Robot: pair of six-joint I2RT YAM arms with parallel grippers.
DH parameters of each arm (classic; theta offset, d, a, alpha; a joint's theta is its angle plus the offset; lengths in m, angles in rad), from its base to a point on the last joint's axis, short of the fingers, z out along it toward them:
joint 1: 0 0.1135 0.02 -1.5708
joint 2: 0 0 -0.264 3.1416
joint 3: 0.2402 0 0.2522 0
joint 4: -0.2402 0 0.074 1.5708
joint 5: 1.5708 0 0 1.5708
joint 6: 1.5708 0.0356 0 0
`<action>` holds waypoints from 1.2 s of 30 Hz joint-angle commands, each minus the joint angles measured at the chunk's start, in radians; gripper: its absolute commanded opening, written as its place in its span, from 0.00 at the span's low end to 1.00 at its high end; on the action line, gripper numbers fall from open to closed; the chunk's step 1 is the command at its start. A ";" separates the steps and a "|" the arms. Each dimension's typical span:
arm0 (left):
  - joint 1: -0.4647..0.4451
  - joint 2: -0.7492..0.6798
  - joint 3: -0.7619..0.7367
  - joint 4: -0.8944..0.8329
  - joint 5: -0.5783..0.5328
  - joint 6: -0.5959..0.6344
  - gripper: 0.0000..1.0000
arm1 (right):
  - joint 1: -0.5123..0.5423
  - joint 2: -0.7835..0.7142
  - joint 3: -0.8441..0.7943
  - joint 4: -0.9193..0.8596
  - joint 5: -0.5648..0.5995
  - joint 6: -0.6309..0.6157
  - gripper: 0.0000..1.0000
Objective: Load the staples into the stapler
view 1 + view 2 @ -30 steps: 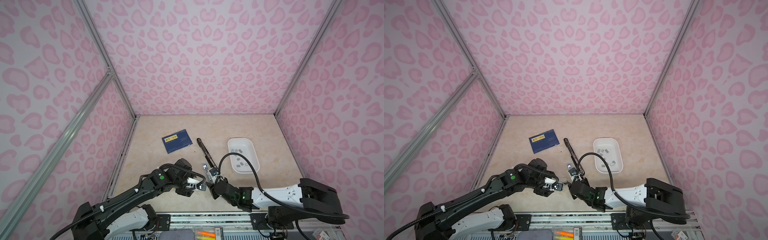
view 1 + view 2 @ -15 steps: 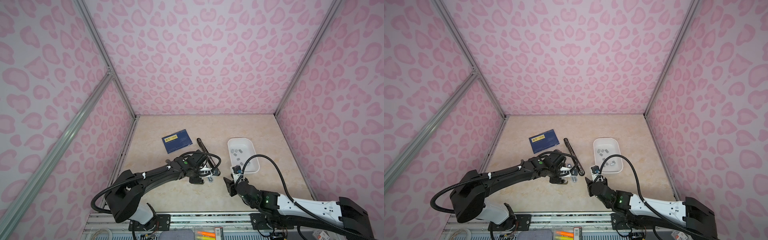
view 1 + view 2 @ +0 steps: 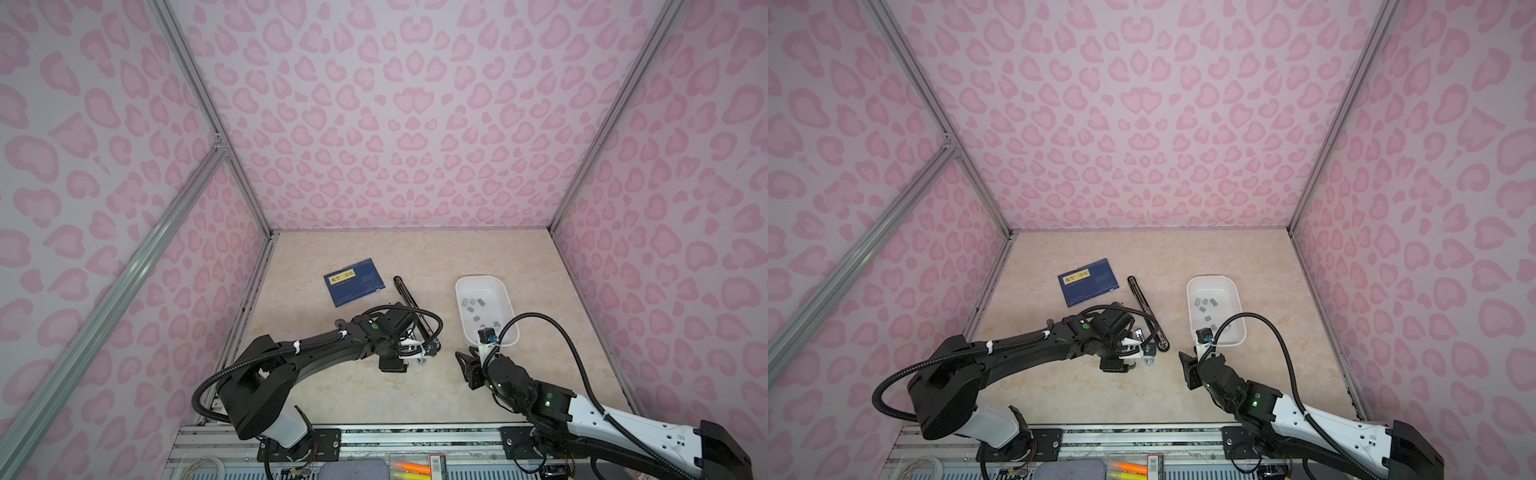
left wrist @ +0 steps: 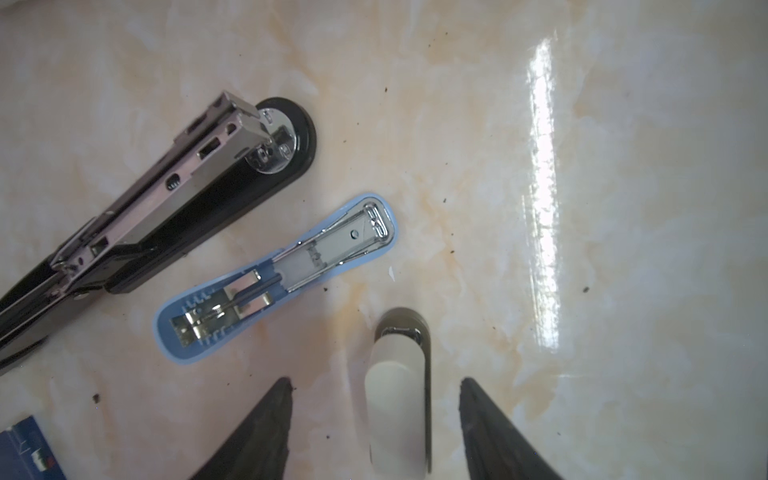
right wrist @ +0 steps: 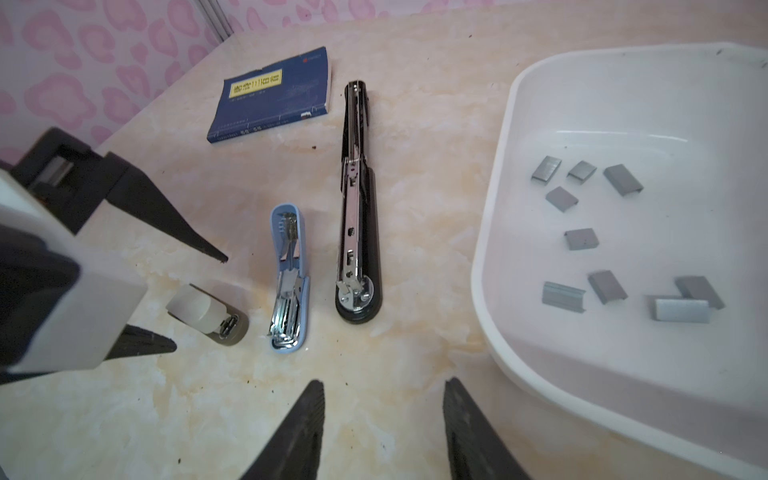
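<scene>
**Staples lie in the tray, out of both grippers' reach**

The staples lie as loose grey strips scattered over the floor of the white tray. None is in a gripper and none is in a stapler.

The right gripper hovers over bare table just beside the tray's near end. Its fingers are spread and nothing is between them. In both top views the strips lie beyond it and a little to its right, inside the tray wall.

The left gripper is well apart from the staples, on the far side of two opened staplers. Its fingers are also parted, and they straddle a small grey stapler that rests on the table. A gap shows on each side of that stapler, so it is bracketed and not clamped.

Just beside it lies a blue stapler, folded open with its metal channel facing up. Beyond that is a long black stapler, also opened, with its head pointing toward the grippers. A blue book lies flat near the far end of the black stapler.
</scene>
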 commanded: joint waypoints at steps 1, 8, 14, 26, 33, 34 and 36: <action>0.002 0.027 0.012 -0.022 0.003 -0.006 0.64 | -0.001 0.028 0.000 0.045 -0.036 -0.001 0.47; -0.001 0.047 0.012 -0.025 -0.001 0.010 0.57 | -0.001 0.004 -0.004 0.040 -0.039 -0.003 0.48; -0.001 0.095 0.050 -0.047 -0.009 0.005 0.47 | -0.001 -0.050 -0.020 0.018 -0.031 -0.003 0.48; -0.004 0.111 0.080 -0.092 0.045 0.015 0.20 | -0.001 -0.057 -0.030 0.037 -0.046 0.008 0.48; -0.005 0.015 0.075 -0.108 0.138 0.031 0.04 | 0.000 0.015 -0.022 0.138 -0.142 0.030 0.48; -0.006 0.001 0.077 -0.106 0.153 0.027 0.04 | 0.000 0.028 -0.024 0.175 -0.172 0.035 0.48; -0.004 -0.022 0.073 -0.094 0.183 0.024 0.04 | 0.000 0.056 -0.027 0.241 -0.223 0.050 0.47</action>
